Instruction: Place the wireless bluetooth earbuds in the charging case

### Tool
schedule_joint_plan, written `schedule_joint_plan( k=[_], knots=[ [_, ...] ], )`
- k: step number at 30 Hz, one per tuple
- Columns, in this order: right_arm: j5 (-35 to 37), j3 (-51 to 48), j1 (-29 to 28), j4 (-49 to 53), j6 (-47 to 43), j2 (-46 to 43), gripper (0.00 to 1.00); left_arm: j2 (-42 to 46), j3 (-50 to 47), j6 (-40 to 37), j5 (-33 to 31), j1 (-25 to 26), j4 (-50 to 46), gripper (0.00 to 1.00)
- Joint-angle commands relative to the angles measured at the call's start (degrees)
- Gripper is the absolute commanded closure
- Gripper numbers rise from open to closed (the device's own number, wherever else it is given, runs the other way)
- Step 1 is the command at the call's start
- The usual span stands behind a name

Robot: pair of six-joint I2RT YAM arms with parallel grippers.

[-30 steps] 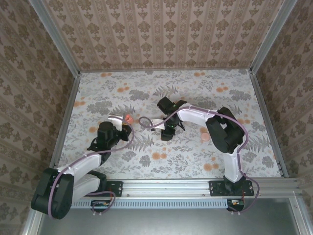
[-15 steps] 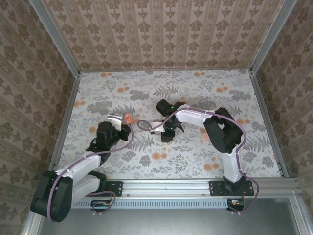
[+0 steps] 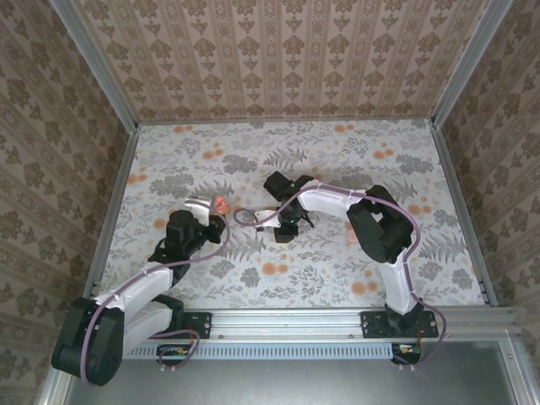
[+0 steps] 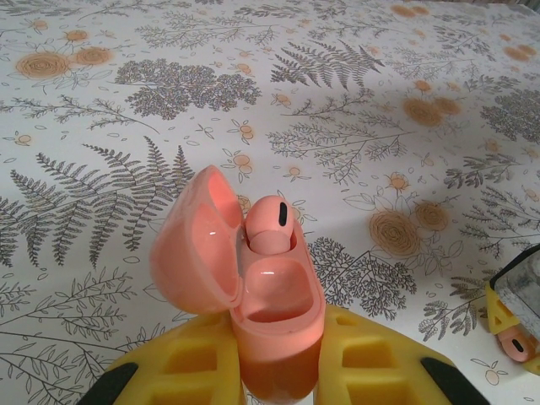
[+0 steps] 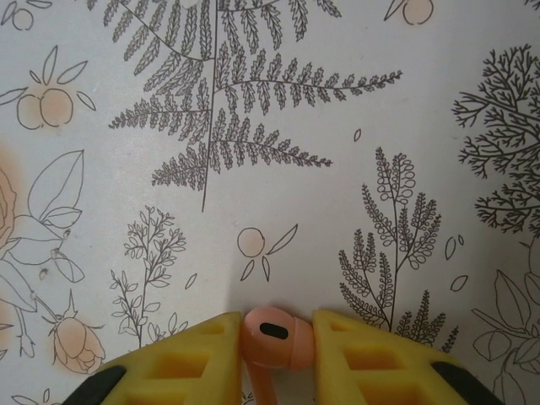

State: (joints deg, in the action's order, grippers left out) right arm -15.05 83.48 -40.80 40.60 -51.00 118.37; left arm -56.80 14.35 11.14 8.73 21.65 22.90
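Observation:
My left gripper (image 4: 277, 322) is shut on the coral-pink charging case (image 4: 274, 295) and holds it upright above the table, lid swung open to the left. One earbud (image 4: 268, 224) sits in the far slot; the near slot is empty. From above, the case (image 3: 221, 203) shows at the left gripper (image 3: 211, 211), left of centre. A second earbud (image 5: 277, 337), lying on the patterned table, is squeezed between the yellow fingers of my right gripper (image 5: 277, 325). The right gripper (image 3: 283, 234) points down at the table's middle, a short way right of the case. That earbud (image 4: 513, 342) also shows at the left wrist view's right edge.
A round pale-pink disc (image 3: 353, 234) lies on the table beside the right arm's forearm. The floral tablecloth (image 3: 278, 278) has flat orange printed blotches. Patterned walls enclose the back and both sides; a metal rail (image 3: 278, 319) runs along the near edge.
The right gripper's fingers have closed in on the earbud on the table, and that arm has shifted slightly left. The left gripper and case have stayed put.

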Motion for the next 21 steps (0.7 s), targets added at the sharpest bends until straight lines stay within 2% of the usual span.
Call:
schedule_joint_plan(
  k=[1,6,9,14,18,21],
  knots=[
    [1.9,0.4,-0.4,1.6,0.3,0.2,0.78,1.3,0.9,-1.0,0.4,-0.5,-0.9,0.85],
    [1.5,-2.0,-0.3,-4.4,5.3,-3.2,0.81,1.7,0.8,-0.9,1.2,-0.5,-0.5,0.85],
    [-0.2,-5.1,0.4,-10.6,12.2,-6.3,0.82,0.8,0.7,-0.3,3.7,-0.5,1.6,0.85],
    [-3.6,-13.4,2.1,-27.2,26.3,-13.0,0.82,-3.0,1.4,1.2,7.9,-0.2,6.3,0.85],
    [-4.1,-19.2,3.1,-37.6,35.8,-17.8,0.82,-5.9,3.1,1.4,9.3,0.4,9.1,0.85],
    [-4.3,-25.0,4.7,-49.1,44.0,-21.7,0.82,-9.5,5.0,1.8,11.0,1.0,12.3,0.85]
  ],
)
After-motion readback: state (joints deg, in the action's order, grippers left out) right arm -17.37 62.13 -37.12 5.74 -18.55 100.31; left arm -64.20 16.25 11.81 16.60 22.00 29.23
